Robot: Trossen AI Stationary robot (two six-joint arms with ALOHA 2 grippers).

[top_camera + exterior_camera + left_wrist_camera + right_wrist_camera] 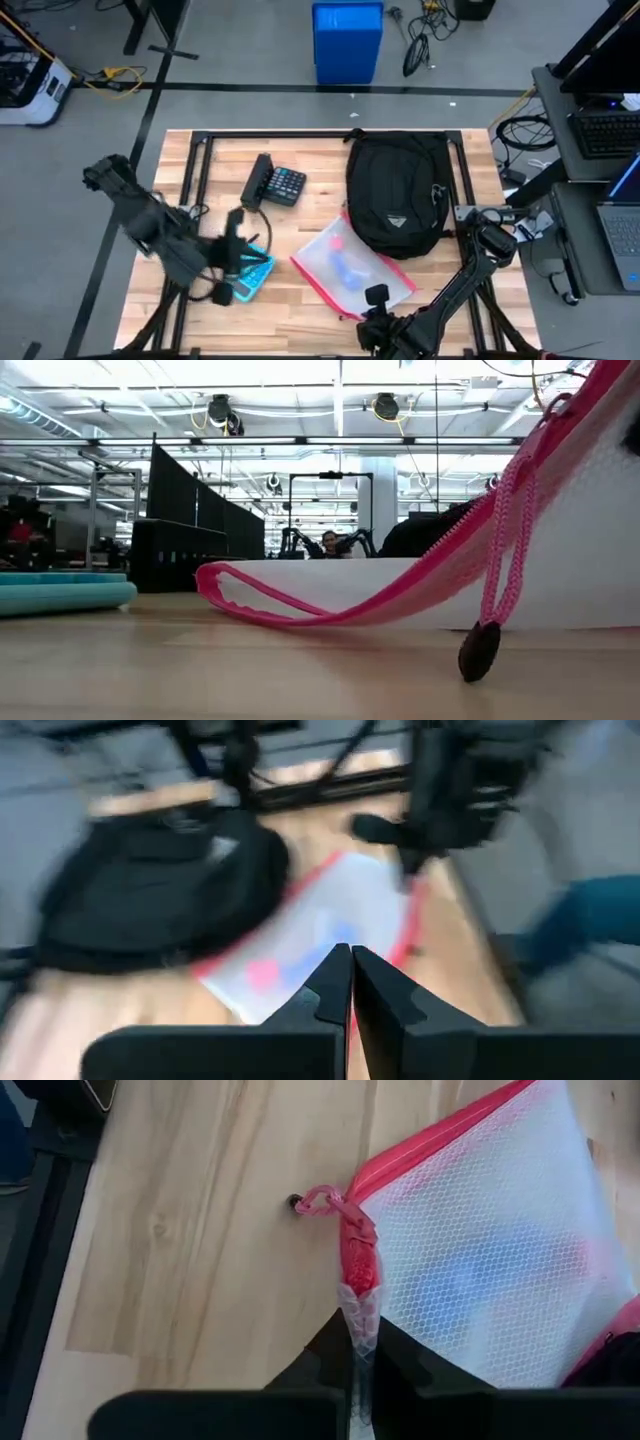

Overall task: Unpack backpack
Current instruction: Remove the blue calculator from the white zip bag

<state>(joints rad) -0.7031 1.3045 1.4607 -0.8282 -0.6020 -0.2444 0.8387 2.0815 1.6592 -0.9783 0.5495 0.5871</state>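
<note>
High view: backpack [396, 195] lies on the tabletop [320, 310], a pink-edged mesh pouch [352, 267] of blurred blue items against it.
Right wrist view alone shows the right pincer [357, 1342] pinching that pouch's corner; left pincer [350, 982] pressed together.

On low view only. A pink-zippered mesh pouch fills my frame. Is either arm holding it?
Observer: Yes. The right wrist view shows the right jaws shut on a corner of the mesh pouch.
Operator: Where's the backpack?
Observer: The backpack lies just beyond the pouch, toward the far right of the table.
Operator: Left arm?
Observer: Left jaws shut with nothing between them, by the teal item at the near left.
</note>
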